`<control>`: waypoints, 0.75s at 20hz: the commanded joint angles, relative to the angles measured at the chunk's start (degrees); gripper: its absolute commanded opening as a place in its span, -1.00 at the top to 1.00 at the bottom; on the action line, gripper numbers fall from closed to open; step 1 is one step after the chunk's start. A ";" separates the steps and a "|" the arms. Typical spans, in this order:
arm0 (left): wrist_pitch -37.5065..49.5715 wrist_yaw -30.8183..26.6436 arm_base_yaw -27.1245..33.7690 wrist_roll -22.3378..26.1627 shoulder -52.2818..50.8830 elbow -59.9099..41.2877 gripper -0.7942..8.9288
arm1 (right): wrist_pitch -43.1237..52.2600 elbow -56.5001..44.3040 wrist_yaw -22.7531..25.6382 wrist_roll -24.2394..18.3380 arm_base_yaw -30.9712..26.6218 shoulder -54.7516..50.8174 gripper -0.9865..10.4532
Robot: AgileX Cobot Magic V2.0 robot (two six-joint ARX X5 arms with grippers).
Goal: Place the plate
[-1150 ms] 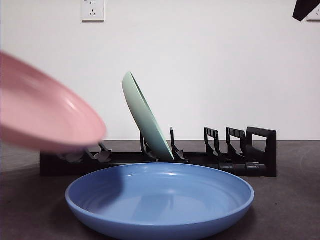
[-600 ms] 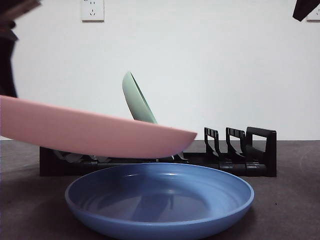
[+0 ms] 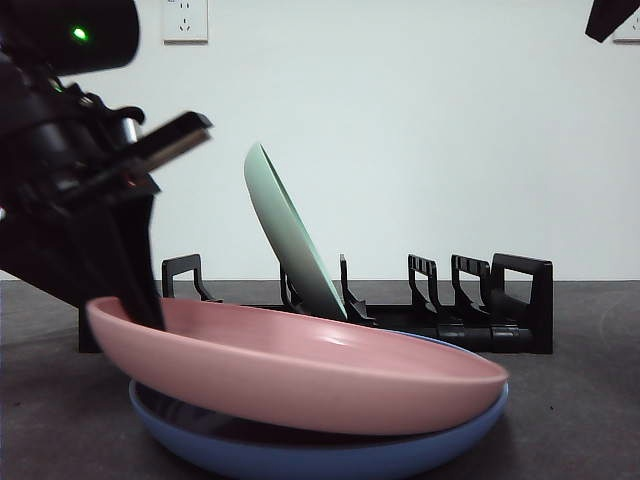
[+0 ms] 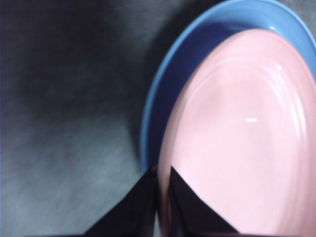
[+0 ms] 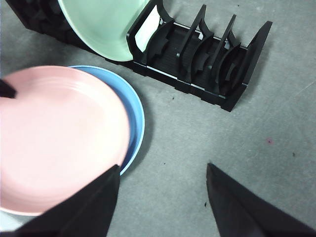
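While the left gripper (image 4: pixel 160 180) jaws clamp the pink plate (image 3: pixel 300 365) rim, it has dropped onto the blue plate (image 3: pixel 300 455), tilted. Right gripper (image 5: pixel 163 197) jaws apart, bare table (image 5: pixel 207 133) beneath. Green plate (image 3: pixel 290 235) leans in rack (image 3: pixel 500 300).

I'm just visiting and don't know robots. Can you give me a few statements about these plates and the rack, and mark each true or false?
1. The pink plate lies over the blue plate. True.
2. The left gripper is clamped on the pink plate's rim. True.
3. The green plate lies flat on the table. False: it leans, tilted, in the black rack.
4. The right gripper holds the blue plate. False: its jaws are open and hold nothing; it is above the table beside the plates.
5. Every slot in the rack is filled. False: only the green plate is in it; the other slots in view are bare.
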 commanded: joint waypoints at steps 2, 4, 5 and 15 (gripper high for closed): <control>4.37 0.31 -1.27 -1.95 3.04 0.33 0.80 | 0.24 0.33 0.24 0.61 0.55 0.26 0.34; 5.66 -1.14 -1.44 -2.01 3.91 0.33 0.80 | 0.26 0.33 0.24 0.61 0.55 0.26 0.34; 5.62 -2.16 -1.44 -2.01 3.93 0.33 0.78 | 0.26 0.33 0.24 0.63 0.55 0.26 0.34; 3.80 -5.31 -0.98 -0.59 3.30 0.37 0.06 | 0.31 0.33 0.26 0.61 0.55 0.28 0.34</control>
